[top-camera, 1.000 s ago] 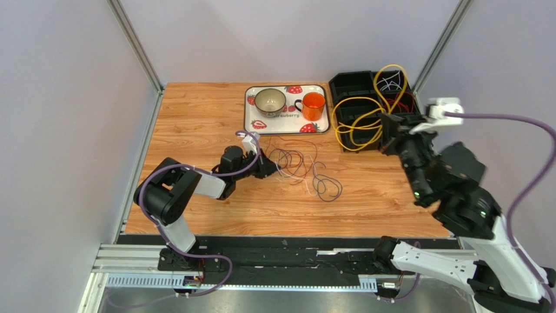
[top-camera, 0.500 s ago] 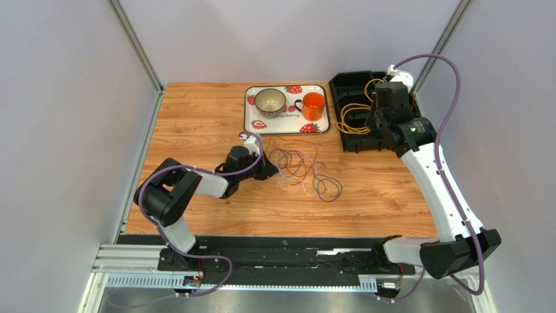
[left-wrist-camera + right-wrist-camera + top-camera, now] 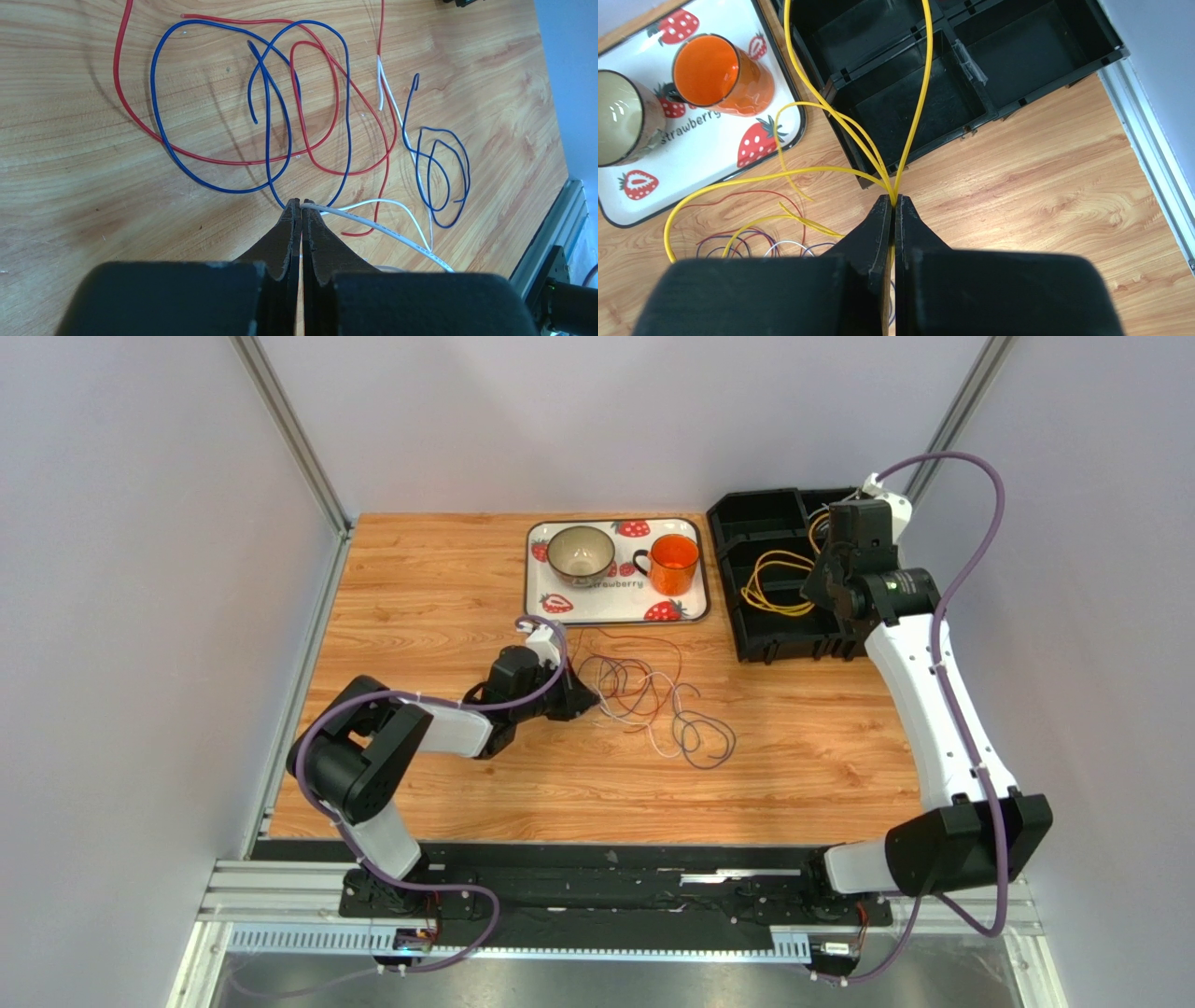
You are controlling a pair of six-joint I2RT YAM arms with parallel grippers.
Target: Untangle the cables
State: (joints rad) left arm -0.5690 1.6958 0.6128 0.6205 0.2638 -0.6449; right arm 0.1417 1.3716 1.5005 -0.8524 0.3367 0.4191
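Note:
A tangle of thin red, blue and white cables (image 3: 652,693) lies mid-table. In the left wrist view, blue loops (image 3: 210,126) and red loops (image 3: 330,105) cross each other on the wood. My left gripper (image 3: 575,703) lies low at the tangle's left edge, shut on the white cable (image 3: 379,227) at its tips (image 3: 302,204). My right gripper (image 3: 825,592) hangs over the black bin (image 3: 744,518), shut (image 3: 893,201) on a bunch of yellow cable (image 3: 829,119). The yellow loops (image 3: 779,581) hang into the bin.
A strawberry tray (image 3: 536,577) at the back holds a bowl (image 3: 579,550) and an orange mug (image 3: 675,560). The black compartment bin (image 3: 1018,42) sits at the back right corner, near the frame post.
My right arm has come down lower over the bin, carrying the yellow cable; its loops now hang smaller and lower in the bin. The left gripper has barely moved.

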